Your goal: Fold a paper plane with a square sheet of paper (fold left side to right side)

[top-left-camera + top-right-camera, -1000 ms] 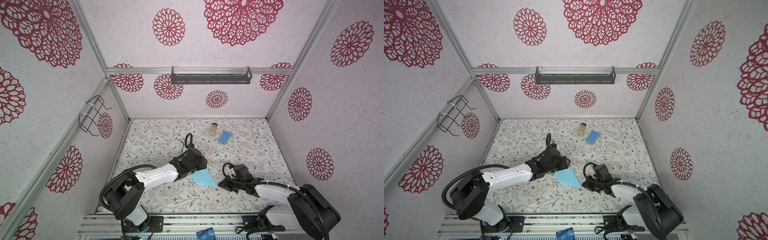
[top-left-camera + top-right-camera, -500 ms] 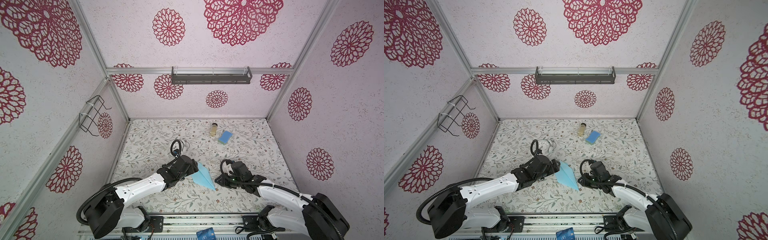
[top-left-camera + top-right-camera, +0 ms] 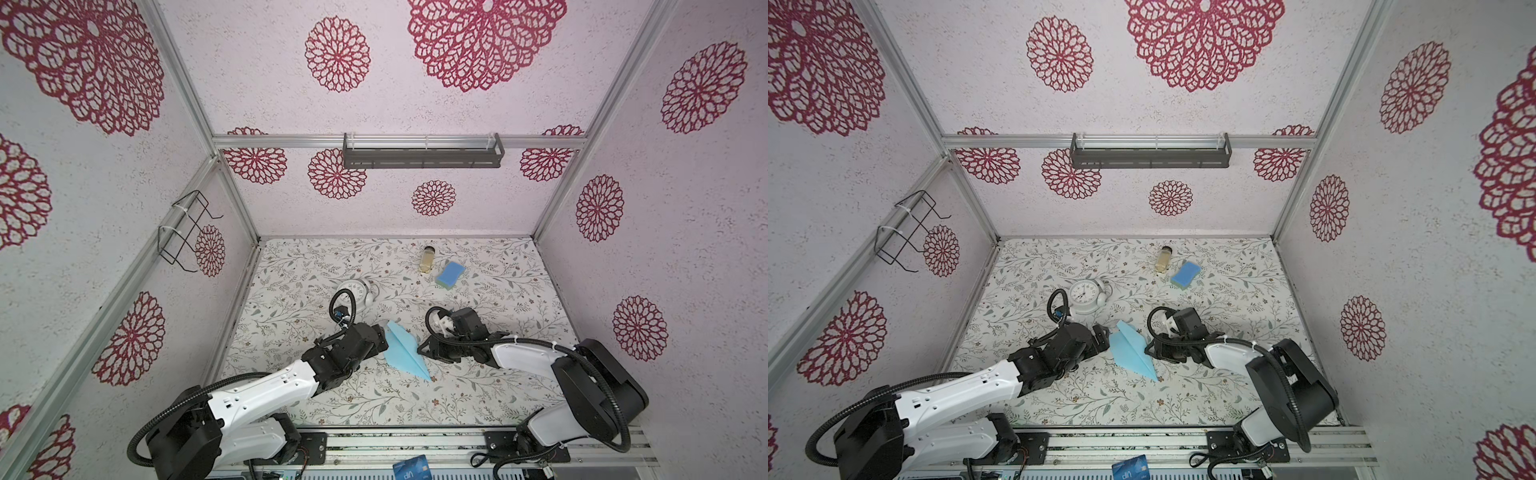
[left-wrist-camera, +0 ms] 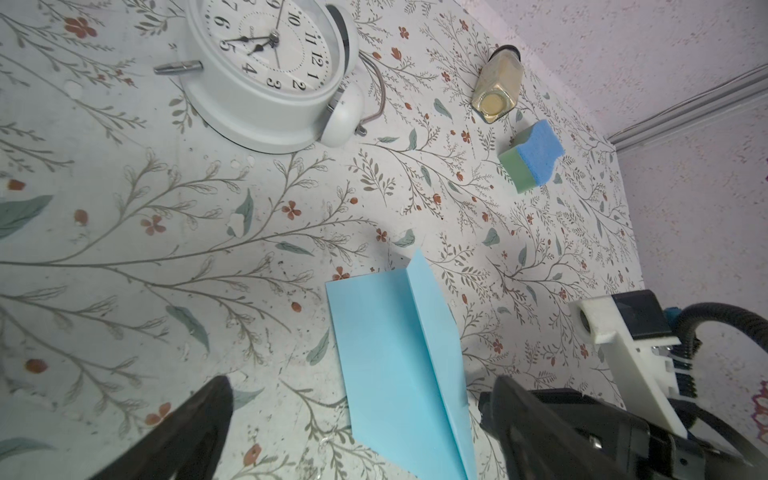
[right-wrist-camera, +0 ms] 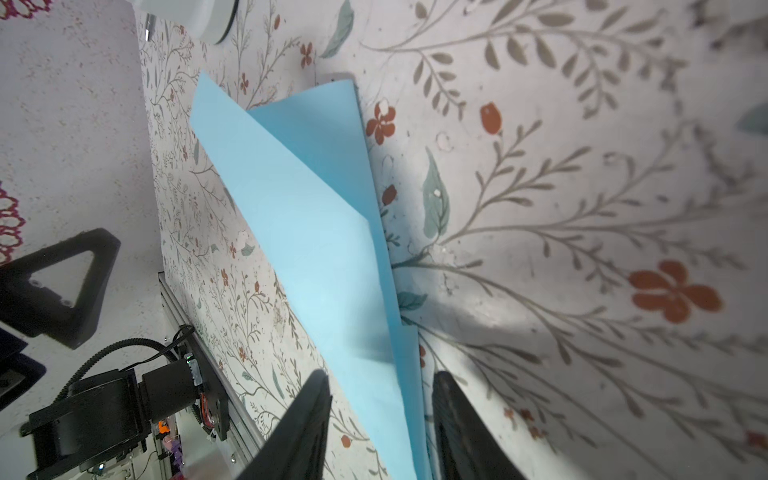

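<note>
Two grippers flank the paper plane [image 3: 401, 353], which lies on the bench [image 3: 498, 395] in its front half, about midway between the left and right edges. Its nose points toward the front edge and its tail toward the back.

It looks feather-light and thin. The wings probably flex at a touch, the creases look springy, and one layer stands lifted off the surface in the right wrist view [image 5: 316, 249]. It would likely slide on the bench when pushed rather than resist, and a hard pinch could crush or skew a fold. The best hold is probably the layered centre crease near mid-length, where the paper is stiffest, not the single-layer wing edge or the fragile nose tip.

The left gripper [image 3: 381, 341] sits just beside the plane's left side near the tail, jaws spread wide and gripping nothing. Its arm stretches low and diagonally from the front left corner toward the middle.

The right gripper [image 3: 419, 350] is at the plane's right edge. In its wrist view the fingers [image 5: 311, 415] stand apart with the paper's edge running between them — straddling it, not clamped as far as I can see. That arm comes from the front right corner, elbow bent, with the forearm low and running roughly along the front edge.
</note>
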`<state>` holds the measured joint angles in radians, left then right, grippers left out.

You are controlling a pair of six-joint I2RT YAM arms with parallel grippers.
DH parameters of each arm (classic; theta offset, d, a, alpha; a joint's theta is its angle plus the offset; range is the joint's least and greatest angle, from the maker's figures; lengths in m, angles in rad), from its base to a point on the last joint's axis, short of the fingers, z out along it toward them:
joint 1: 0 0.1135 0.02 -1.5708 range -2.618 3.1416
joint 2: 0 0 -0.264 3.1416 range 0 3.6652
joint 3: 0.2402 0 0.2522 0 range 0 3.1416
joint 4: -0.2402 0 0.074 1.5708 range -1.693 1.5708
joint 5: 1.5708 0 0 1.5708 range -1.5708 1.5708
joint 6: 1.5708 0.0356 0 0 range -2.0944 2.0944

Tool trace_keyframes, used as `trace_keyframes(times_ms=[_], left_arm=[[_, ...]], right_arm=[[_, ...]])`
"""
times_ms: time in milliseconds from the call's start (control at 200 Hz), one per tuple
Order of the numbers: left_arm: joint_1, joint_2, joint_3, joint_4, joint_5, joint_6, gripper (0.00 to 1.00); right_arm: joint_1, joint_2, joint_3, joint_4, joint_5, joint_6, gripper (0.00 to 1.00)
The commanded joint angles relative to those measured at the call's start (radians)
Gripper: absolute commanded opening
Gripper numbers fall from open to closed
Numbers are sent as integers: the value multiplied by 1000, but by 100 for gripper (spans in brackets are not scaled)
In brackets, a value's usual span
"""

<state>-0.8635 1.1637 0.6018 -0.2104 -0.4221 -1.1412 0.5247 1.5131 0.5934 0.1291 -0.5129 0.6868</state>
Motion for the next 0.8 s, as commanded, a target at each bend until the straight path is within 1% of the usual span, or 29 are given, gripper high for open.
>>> trace_keyframes(times_ms=[0, 175, 310, 390, 605, 710, 796], left_arm=[[-8, -28, -24, 35, -70, 11, 99], [-9, -36, -30, 28, -77, 42, 99], [-10, -20, -18, 16, -80, 62, 99], [-9, -9, -16, 18, -73, 66, 99], [-12, 27, 4, 1, -55, 71, 99], [-13, 39, 12, -20, -68, 42, 99], [-14, 43, 21, -68, -106, -16, 99]], right_arm=[[-6, 31, 29, 66, -43, -23, 44], [-8, 92, 30, 148, -63, 11, 42], [-8, 119, 28, 199, -81, 40, 36], [-8, 126, 27, 217, -88, 49, 28], [-12, 107, 19, 241, -112, 79, 0], [-21, 59, 14, 231, -121, 97, 0], [-24, -2, 25, 171, -110, 91, 0]])
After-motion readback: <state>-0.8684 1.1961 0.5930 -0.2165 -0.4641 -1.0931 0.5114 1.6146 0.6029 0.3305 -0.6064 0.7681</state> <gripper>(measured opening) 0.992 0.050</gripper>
